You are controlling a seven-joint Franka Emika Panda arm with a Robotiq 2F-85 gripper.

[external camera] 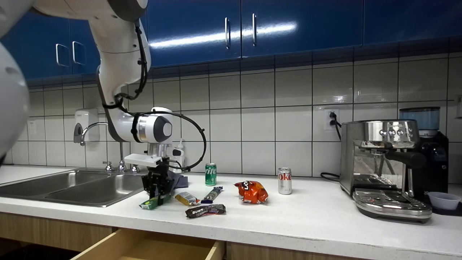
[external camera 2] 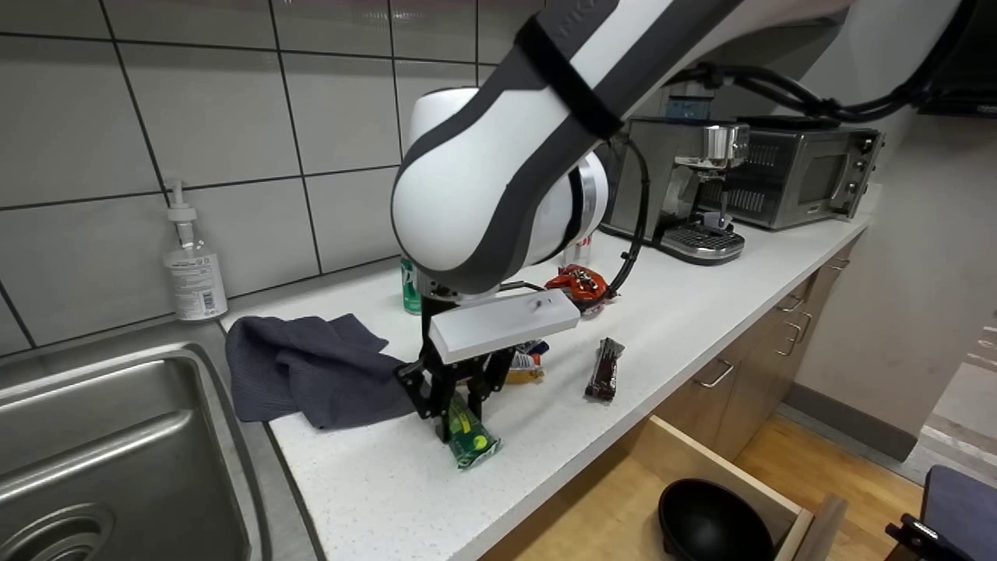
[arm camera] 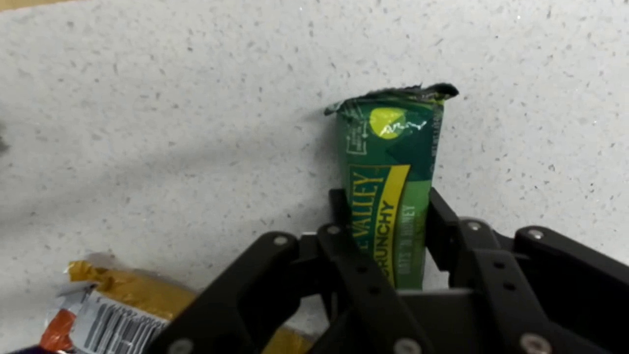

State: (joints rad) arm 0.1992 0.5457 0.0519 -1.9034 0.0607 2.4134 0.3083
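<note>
Steel marks the left part of your counter (external camera: 306, 220): a sink (external camera: 108, 189), with its tap (external camera: 122, 167) toward the back edge. Just right of it, close to the front edge, the green bar (arm camera: 390, 142) lies on the counter; you can read CRUNCHY on it in the wrist view. Your claw (arm camera: 386, 211) points down and is clamped on it, gripping both long sides. Under the front edge here you have an open drawer (external camera 2: 607, 499), with a black bowl (external camera 2: 715, 522) in it. Behind your claw, a grey towel (external camera 2: 311, 370) lies bunched, lapping onto the sink's rim, and a soap bottle (external camera 2: 196, 280) stands by the back edge. Next to the right, a yellow packet (external camera: 186, 198) lies near the green bar but apart from it. Then come three more: the brown bar (external camera: 205, 211) near the front edge, the blue bar (external camera: 213, 195) behind it, and, nearer the back edge, the green can (external camera: 210, 175) standing upright. Farther right, you see a red bag (external camera: 252, 193) between the front and back edges, and just beyond it a silver can (external camera: 284, 181), upright. Toward the right edge stands the coffee machine (external camera: 368, 162), with the grinder (external camera: 435, 151) behind it and a pale cup (external camera: 444, 200) beside it. In an exterior view the microwave (external camera 2: 818, 175) sits past them, close to the right edge.
</note>
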